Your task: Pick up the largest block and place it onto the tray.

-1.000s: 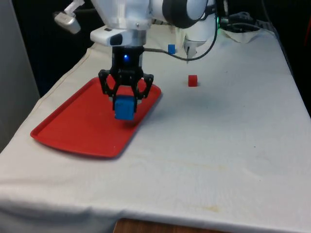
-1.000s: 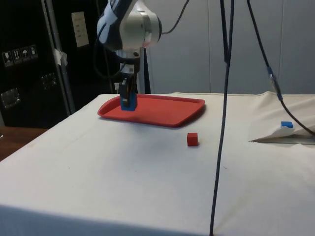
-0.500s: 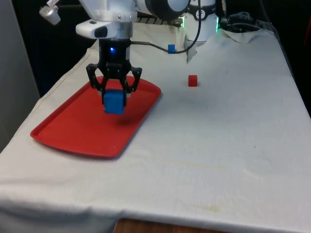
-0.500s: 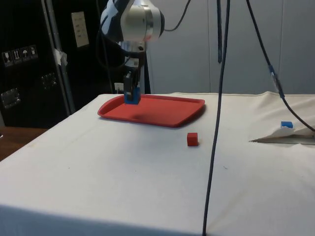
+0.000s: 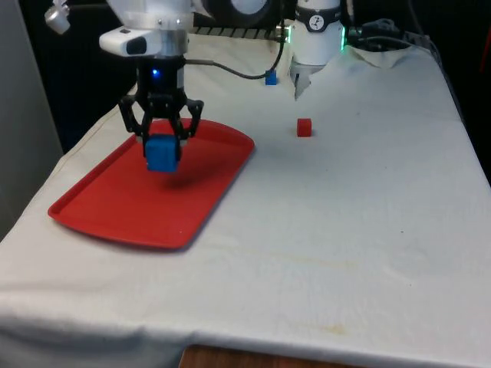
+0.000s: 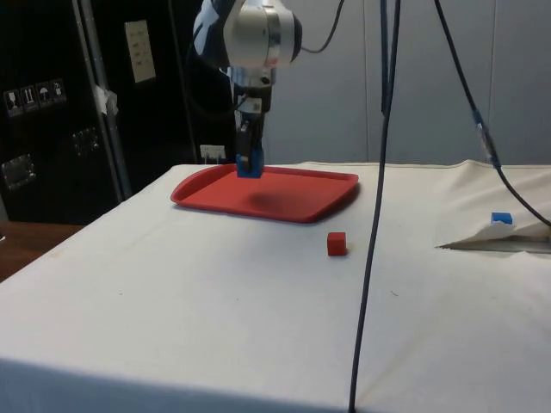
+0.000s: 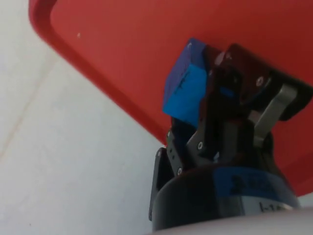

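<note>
Moved: my gripper carried the blue block toward nine o'clock, over the tray.
Grip: clamped on block; release next.

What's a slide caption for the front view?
Gripper holds the large blue block above the red tray; small red block sits on the cloth.

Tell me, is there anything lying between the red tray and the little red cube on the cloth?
No. In the front view the stretch between the red tray and the small red cube is bare white cloth; the side view shows the same.
</note>
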Robot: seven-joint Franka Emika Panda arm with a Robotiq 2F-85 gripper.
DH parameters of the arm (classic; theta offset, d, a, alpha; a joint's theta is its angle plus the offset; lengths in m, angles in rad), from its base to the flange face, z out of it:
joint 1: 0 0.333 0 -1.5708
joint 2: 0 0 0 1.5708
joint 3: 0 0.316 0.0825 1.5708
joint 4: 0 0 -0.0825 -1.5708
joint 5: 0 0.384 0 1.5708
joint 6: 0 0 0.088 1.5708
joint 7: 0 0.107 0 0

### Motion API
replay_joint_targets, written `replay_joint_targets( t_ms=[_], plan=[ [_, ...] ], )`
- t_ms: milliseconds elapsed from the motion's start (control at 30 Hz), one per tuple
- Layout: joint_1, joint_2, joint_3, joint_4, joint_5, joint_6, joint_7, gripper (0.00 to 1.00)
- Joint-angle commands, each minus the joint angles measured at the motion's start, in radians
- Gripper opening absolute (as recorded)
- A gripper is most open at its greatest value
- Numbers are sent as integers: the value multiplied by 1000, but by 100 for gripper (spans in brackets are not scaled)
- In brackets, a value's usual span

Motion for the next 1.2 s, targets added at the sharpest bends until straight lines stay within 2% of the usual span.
replay_joint_targets(
  t_ms=[0, 167, 200, 233, 367, 667, 700, 800, 833, 867, 1000, 1033, 1167],
  plan=[
    [-25, 17, 14, 18, 17, -3, -18, 0],
    [-33, 86, 8, 41, 104, -7, -71, 0],
    [-24, 87, -2, 35, 104, -10, -69, 0],
    [-32, 95, 7, 43, 115, -6, -76, 0],
    [-23, 121, 3, 47, 152, -5, -90, 0],
    [-19, 124, -2, 45, 153, -9, -88, 1],
    [-19, 124, -2, 45, 153, -9, -87, 7],
    [-19, 124, -2, 44, 152, -10, -86, 34],
    [-19, 124, -2, 45, 153, -9, -87, 34],
    [-19, 124, -2, 44, 153, -10, -87, 55],
    [-18, 124, -2, 44, 153, -10, -86, 94],
    [-18, 124, -2, 44, 153, -10, -86, 100],
    [-18, 124, -2, 44, 152, -10, -86, 100]
  ],
)
